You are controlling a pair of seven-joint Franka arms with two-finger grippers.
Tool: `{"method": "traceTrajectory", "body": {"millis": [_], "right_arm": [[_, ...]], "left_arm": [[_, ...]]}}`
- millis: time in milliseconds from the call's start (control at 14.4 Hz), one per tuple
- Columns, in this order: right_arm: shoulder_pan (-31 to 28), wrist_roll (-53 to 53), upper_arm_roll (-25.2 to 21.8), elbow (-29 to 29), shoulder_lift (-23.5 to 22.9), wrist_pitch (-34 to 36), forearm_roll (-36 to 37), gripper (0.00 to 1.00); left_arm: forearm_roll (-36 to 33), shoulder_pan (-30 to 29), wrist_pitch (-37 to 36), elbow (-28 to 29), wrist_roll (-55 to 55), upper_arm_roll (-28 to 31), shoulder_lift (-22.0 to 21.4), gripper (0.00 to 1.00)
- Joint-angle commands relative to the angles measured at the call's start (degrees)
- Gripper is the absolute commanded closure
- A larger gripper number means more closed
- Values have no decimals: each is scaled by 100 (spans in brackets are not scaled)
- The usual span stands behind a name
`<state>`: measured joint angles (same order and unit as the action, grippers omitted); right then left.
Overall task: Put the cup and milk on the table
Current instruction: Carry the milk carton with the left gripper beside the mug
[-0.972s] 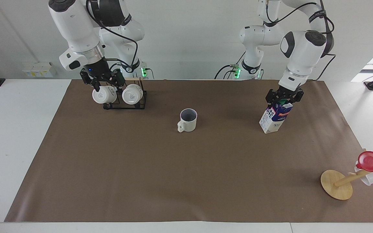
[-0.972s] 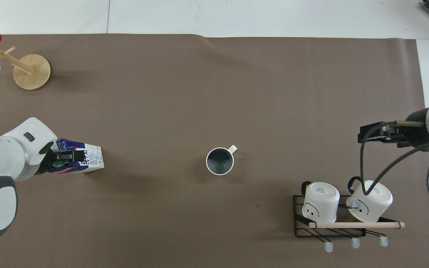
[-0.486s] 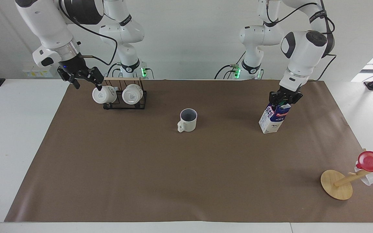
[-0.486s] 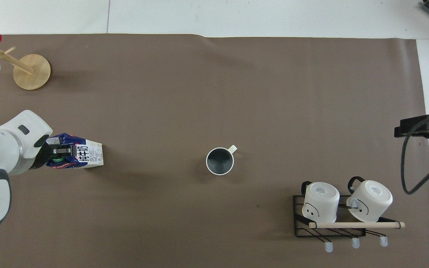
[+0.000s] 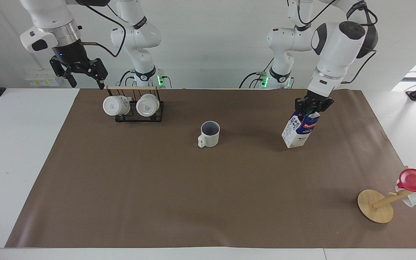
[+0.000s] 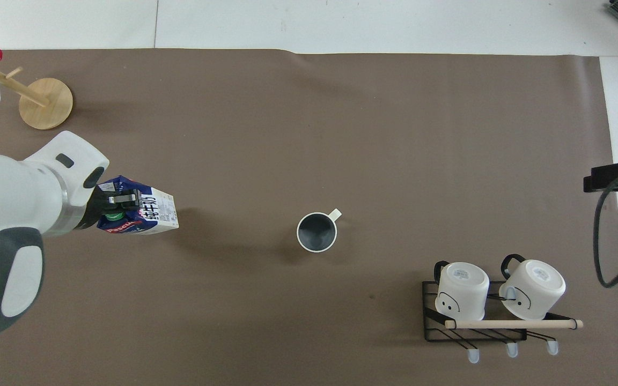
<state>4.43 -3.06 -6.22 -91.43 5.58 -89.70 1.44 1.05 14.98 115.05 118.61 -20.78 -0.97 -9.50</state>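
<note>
Left pincer (image 5: 311, 109) clamped on tall blue-white milk carton (image 5: 299, 130), tilted, over brown mat. Cream ceramic cup (image 5: 209, 134) at carton's 9 o'clock, facing view, upright mid-bench (image 5: 20, 144). Right pincer (image 5: 81, 72) apart, waiting.

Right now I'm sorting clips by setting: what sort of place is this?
Likely a robotics lab: a plain table with a brown mat, staged mug rack, the milk in the left gripper.

Mat (image 5: 157, 187) on table (image 5: 16, 151); cup (image 5: 209, 134), rack (image 5: 139, 112)
</note>
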Motion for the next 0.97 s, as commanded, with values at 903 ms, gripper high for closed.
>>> {"method": "traceTrajectory", "body": {"millis": [903], "right_arm": [[6,165,77,117,-22,128,-21,0]], "left_arm": [[27,1876,527,-322,-2070,80,722,52]]}}
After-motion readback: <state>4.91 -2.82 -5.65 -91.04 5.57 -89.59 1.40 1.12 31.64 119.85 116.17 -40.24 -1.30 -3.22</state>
